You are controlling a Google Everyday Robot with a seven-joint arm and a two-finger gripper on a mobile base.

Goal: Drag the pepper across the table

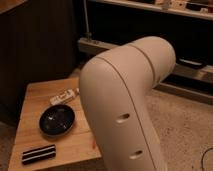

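The small light wooden table (35,102) stands at the left of the camera view. My big white arm (125,105) fills the middle and hides the table's right side. A thin orange sliver (93,144) shows at the arm's edge near the table's front right; it may be the pepper, and the rest of it is hidden. My gripper is not in view; it is out of sight behind or below the arm.
A dark round bowl (56,120) sits mid-table. A white tube-like item (63,96) lies behind it. A black striped flat object (38,154) lies at the front left. Dark shelving (150,20) stands behind, and speckled floor (185,130) is to the right.
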